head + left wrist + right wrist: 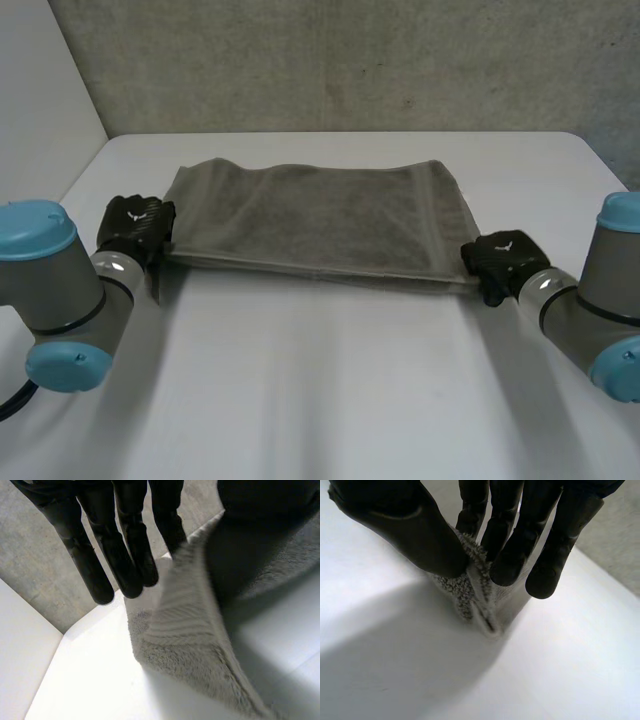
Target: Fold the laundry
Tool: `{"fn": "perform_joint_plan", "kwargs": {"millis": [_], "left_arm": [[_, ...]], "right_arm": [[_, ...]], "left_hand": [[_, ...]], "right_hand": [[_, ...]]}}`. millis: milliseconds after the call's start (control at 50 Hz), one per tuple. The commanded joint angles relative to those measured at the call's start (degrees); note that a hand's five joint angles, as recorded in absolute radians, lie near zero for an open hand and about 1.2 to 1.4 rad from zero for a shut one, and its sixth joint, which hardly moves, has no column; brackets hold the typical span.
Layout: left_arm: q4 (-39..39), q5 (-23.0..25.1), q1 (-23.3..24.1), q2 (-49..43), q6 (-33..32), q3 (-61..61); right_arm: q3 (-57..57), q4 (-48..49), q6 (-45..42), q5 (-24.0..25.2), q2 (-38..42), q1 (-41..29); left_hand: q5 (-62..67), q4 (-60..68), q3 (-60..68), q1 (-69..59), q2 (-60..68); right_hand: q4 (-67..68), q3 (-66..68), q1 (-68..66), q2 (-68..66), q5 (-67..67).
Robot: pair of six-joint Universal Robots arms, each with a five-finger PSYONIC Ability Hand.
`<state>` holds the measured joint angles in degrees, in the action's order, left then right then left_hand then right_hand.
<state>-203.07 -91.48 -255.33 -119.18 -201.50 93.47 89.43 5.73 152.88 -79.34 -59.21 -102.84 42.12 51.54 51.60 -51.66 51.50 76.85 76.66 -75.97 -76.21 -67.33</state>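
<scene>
A grey towel (310, 215) lies folded over on the white table (320, 390), its long near edge running between my two hands. My left hand (135, 228) is at the towel's near left corner. In the left wrist view its fingers (120, 555) hang straight and apart from the thumb, and the towel's raised edge (185, 630) leans against the thumb side. My right hand (503, 260) is at the near right corner. In the right wrist view the thumb and fingers (520, 535) pinch the towel's corner (475, 600), which stands up off the table.
A grey concrete wall (340, 60) stands behind the table's far edge. A pale wall borders the table on the left. Bare tabletop stretches from the towel towards me.
</scene>
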Motion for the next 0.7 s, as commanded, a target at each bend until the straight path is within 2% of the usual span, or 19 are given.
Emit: {"fn": "perform_joint_plan", "kwargs": {"millis": [20, 220, 280, 360, 580, 620, 680, 700], "left_arm": [[-2.3, 0.1, 0.0, -0.5, -0.6, 1.1], [-4.6, 0.0, -0.8, -2.2, -0.7, 1.4], [-4.6, 0.2, -1.7, -2.5, -0.7, 1.4], [-4.4, 0.3, -2.0, -2.4, -0.7, 1.4], [-4.4, 0.3, -3.6, -1.4, -0.7, 1.9], [-4.3, 0.4, -3.8, -1.2, -0.7, 2.0], [-4.3, 0.7, -3.8, -1.1, -0.7, 2.0], [-4.3, 1.3, -3.8, -1.0, -0.7, 2.1]], "right_arm": [[0.9, 0.3, 0.0, 0.1, -3.1, 1.0], [1.0, 0.3, -0.6, 0.5, -3.8, 1.8], [0.9, 0.2, -0.7, 0.5, -3.8, 2.3], [0.9, 0.3, -0.7, 0.5, -3.8, 2.3], [0.4, 0.3, -1.0, 0.2, -3.7, 3.9], [0.3, 0.3, -1.0, 0.3, -3.8, 4.1], [0.4, 0.2, -1.0, 0.3, -3.8, 4.1], [0.4, 0.2, -0.9, 0.3, -3.8, 4.1]], "left_hand": [[-15.5, -14.9, -14.9, 15.0, -14.8], [-18.7, -18.1, -18.2, 18.2, -18.1], [-17.5, -16.9, -17.0, 17.1, -16.9], [-10.0, -9.4, -9.4, 9.5, -9.3], [-8.4, -7.9, -7.9, 8.0, -7.8], [8.3, 8.9, 8.8, -8.8, 8.9], [14.4, 15.0, 15.0, -14.9, 15.1], [24.9, 25.5, 25.5, -25.4, 25.6]], "right_hand": [[3.1, 3.3, -4.0, -3.8, -2.7], [3.1, 3.3, -4.0, -3.8, -2.7], [3.1, 3.3, -4.0, -3.8, -2.7], [3.1, 3.3, -4.0, -3.8, -2.7], [3.1, 3.3, -4.0, -3.8, -2.7], [3.1, 3.3, -4.0, -3.8, -2.7], [3.1, 3.3, -4.0, -3.8, -2.7], [3.1, 3.3, -4.0, -3.8, -2.7]]}}
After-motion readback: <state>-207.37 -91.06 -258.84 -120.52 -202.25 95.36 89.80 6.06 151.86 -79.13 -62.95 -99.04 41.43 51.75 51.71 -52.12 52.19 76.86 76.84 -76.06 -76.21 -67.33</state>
